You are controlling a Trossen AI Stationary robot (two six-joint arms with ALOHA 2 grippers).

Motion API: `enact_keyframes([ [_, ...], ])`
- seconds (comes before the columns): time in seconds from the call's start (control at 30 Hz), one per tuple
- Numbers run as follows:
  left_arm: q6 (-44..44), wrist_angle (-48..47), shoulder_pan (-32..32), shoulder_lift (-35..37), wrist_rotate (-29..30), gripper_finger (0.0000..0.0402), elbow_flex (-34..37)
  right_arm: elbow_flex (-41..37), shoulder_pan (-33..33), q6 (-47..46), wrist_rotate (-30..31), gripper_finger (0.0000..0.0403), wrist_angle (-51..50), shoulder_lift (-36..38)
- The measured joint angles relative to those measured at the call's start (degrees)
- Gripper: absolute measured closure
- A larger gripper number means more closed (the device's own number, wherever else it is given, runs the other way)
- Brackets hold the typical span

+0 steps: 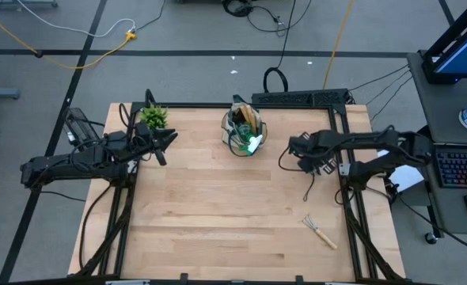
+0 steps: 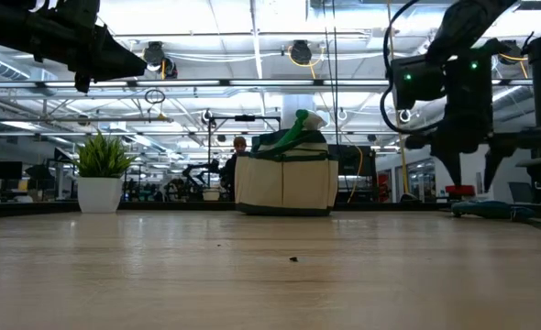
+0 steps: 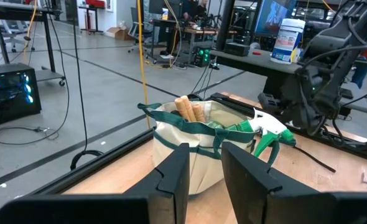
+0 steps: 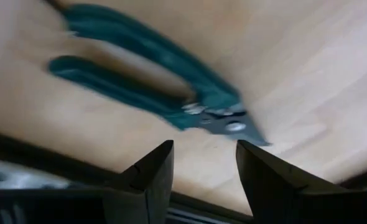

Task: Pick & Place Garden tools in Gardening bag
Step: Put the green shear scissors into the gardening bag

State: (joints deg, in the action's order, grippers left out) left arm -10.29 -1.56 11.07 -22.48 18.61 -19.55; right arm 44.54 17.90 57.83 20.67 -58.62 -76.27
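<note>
The beige gardening bag (image 1: pixel 245 131) with green trim stands at the table's far middle. It holds wooden-handled tools (image 3: pixel 190 109) and the green spray bottle (image 3: pixel 267 134). My left gripper (image 3: pixel 202 168) is open and empty, level, left of the bag and beside the potted plant (image 1: pixel 154 117). My right gripper (image 4: pixel 202 165) is open, pointing down above the pruning shears (image 4: pixel 152 81). The shears have dark teal handles and lie flat on the table (image 2: pixel 491 209). A wooden-handled hand rake (image 1: pixel 320 231) lies flat near the front right.
The potted plant (image 2: pixel 101 179) stands at the far left corner. A dark cable (image 1: pixel 309 186) hangs from my right arm. Bare wood (image 1: pixel 218 214) spreads across the middle and front. A keyboard and monitor stand on a desk (image 1: pixel 463 166) to the right, off the table.
</note>
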Motion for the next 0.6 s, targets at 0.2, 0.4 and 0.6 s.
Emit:
enact_keyframes([
  [0.2,-0.2,0.0,0.0,0.0,0.0,0.0302,0.0,-1.6,-1.5,2.9,3.1,0.0238,7.0,0.1],
  [0.4,-0.3,0.0,0.0,0.0,0.0,0.0302,0.0,-1.6,-2.3,6.7,-0.3,0.0238,7.6,0.0],
  [0.6,-0.1,0.0,0.0,0.0,0.0,0.0302,0.0,-1.6,-2.3,7.9,-4.4,0.0238,7.1,0.1],
])
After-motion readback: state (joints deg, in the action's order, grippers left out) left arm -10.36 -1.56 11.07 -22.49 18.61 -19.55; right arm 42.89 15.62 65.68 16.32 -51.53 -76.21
